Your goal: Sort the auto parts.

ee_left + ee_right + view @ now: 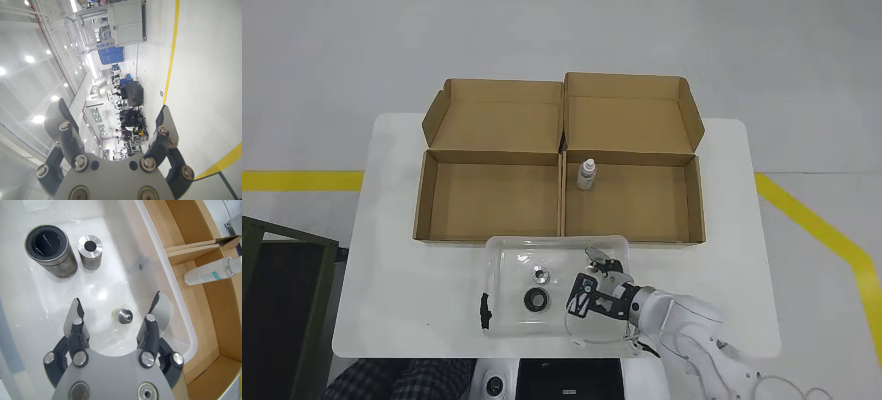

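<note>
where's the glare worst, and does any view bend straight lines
Right wrist view: white glints on the glossy floor of the tray beside the small fitting, and the tray's rim bows. Left wrist view: the ceiling lamps blow out to white blobs, and the yellow floor line curves with the lens. Top view: flat, even light, with little bending.

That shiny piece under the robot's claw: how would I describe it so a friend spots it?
Find the clear tray between the robot and the cardboard boxes. Below the open right gripper lies a small metal fitting. Unlike the upright bearing and steel sleeve nearby, it is far smaller, with a narrow tip and a pale cap.
</note>
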